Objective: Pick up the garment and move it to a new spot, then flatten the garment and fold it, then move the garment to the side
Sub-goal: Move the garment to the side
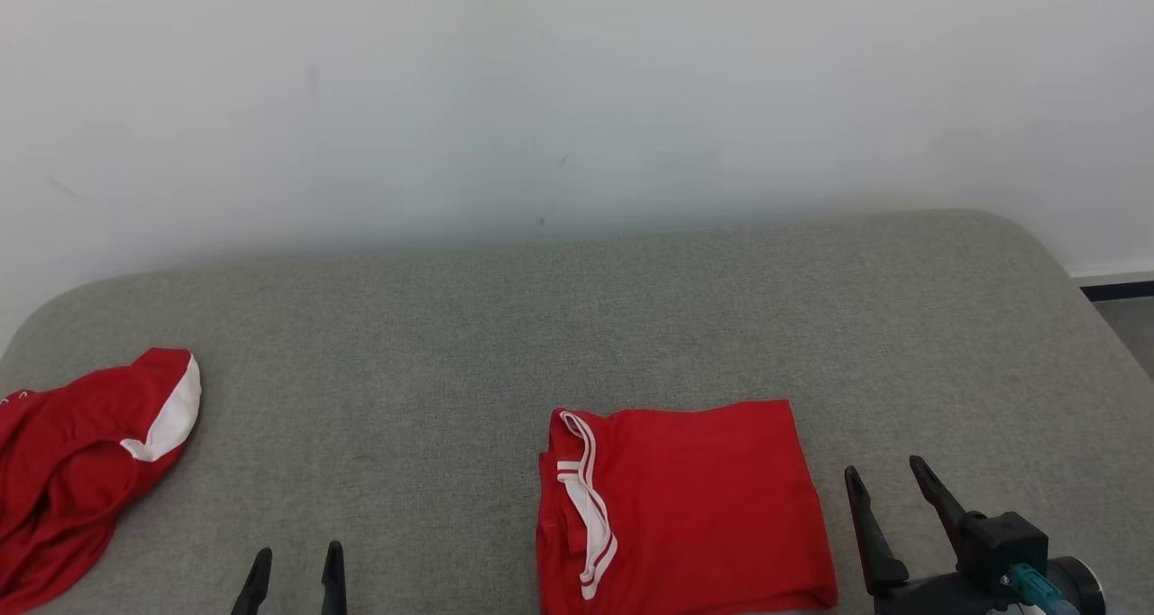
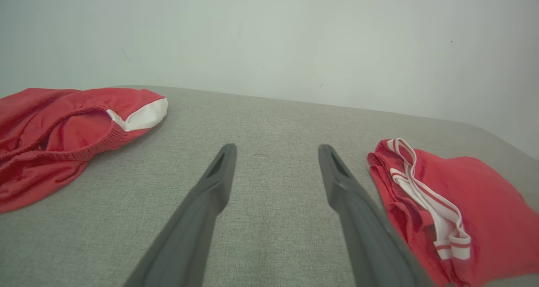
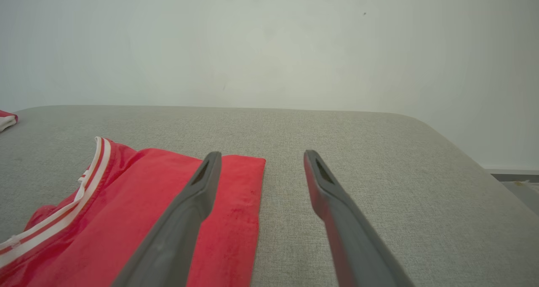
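Red crumpled garment with a white side panel (image 1: 81,453) sits bunched at the far left edge of the grey fabric-covered tabletop (image 1: 577,326). Might be shorts going by the elastic band in the left wrist view, but it's hard to say for sure.

Next over, the left hand (image 1: 297,550) hovers low over bare fabric, fingers spread, holding nothing.

Front and centre-right there's the red folded shirt with a white-striped collar (image 1: 685,507), a tidy rectangle with the collar edge facing left. Just beside its right edge is the right hand (image 1: 883,466), also spread wide and empty, and not touching the cloth as far as I can see.

My read: for the shirt, the pick-up, flatten and fold look done, and what's left is moving it off to the side. The bunched one looks like it hasn't been started at all.
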`<state>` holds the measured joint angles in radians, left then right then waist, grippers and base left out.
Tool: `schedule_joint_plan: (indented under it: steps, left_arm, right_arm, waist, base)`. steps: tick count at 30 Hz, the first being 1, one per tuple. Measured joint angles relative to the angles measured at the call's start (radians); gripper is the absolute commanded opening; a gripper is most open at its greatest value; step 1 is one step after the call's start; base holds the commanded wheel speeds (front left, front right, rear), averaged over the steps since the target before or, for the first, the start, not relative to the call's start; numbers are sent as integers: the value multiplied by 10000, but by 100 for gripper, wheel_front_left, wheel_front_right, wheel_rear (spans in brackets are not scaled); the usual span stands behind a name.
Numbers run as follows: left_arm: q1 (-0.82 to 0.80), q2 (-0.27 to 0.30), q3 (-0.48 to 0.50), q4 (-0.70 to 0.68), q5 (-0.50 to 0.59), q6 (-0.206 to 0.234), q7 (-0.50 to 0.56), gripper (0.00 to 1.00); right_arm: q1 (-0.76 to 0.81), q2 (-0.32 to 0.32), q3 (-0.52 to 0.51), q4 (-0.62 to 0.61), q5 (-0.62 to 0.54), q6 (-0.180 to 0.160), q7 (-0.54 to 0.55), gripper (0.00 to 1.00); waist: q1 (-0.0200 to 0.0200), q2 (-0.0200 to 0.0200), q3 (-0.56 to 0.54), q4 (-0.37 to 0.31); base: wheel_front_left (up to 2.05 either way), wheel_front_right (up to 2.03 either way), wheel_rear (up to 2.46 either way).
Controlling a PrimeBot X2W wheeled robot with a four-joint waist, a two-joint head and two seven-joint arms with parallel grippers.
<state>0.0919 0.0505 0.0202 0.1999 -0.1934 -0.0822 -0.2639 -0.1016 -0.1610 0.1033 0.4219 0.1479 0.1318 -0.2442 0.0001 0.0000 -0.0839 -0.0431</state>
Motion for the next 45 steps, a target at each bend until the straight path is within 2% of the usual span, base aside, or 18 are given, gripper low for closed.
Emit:
schedule_joint_plan:
  steps: [7, 11, 14, 20, 25, 34, 41, 42, 43, 44, 45]
  left_arm:
    - [-17, -2, 38, 59, 58, -150, 0, 100]
    - [-58, 0, -23, 123, 77, -163, 0, 100]
    - [-112, -4, -102, 198, 86, -209, 0, 100]
    - [-268, -2, -267, 219, 59, -240, 2, 100]
    - [-272, -2, -493, 211, -8, -242, 2, 100]
    - [-366, -2, -550, 151, -6, -249, 0, 100]
    - [-492, 0, -489, 86, 6, -284, 2, 100]
    - [-523, -2, -493, 44, 6, -286, 0, 100]
    - [-545, -2, -499, -4, 4, -288, 0, 100]
    - [-561, 0, -520, -31, -2, -295, 0, 100]
    - [-583, 0, -541, -52, -4, -297, 0, 100]
  right_arm:
    - [-345, 23, 10, -56, -40, 0, -6, 100]
    - [-865, -23, -153, -12, 341, 0, 474, 100]
    - [-1250, -186, 174, 349, 759, 0, 1643, 100]
    - [-1883, -585, 742, 1601, 1549, 0, 5064, 100]
    - [-2179, -673, 430, 2220, 1732, 0, 6439, 100]
    - [-2336, -351, -775, 2773, 1164, 0, 7056, 100]
    - [-2570, -397, -593, 2769, 890, -2, 7726, 100]
    - [-2599, -433, -502, 2729, 890, -2, 7785, 81]
    - [-2621, -491, -368, 2658, 888, -2, 7814, 36]
    - [-2638, -546, -240, 2591, 882, -2, 7808, 0]
    - [-2659, -623, -79, 2499, 880, 0, 7781, 0]
  waist:
    - [0, 0, 127, 141]
    - [0, 0, 198, 282]
    - [0, 0, 233, 450]
    - [0, 0, 344, 890]
    - [1, 0, 514, 1317]
    - [0, 0, 1025, 1901]
    - [-1, -1, 1335, 2027]
    - [-1, -1, 1375, 2026]
    - [-1, -1, 1419, 2023]
    - [-1, -1, 1462, 2017]
    - [-1, -1, 1507, 2006]
  base:
    - [0, 0, 0]
    - [0, 0, 0]
    - [0, 0, 0]
    - [0, 0, 0]
    - [0, 0, 0]
    - [0, 0, 0]
    - [0, 0, 0]
    - [0, 0, 0]
    - [0, 0, 0]
    - [0, 0, 0]
    - [0, 0, 0]
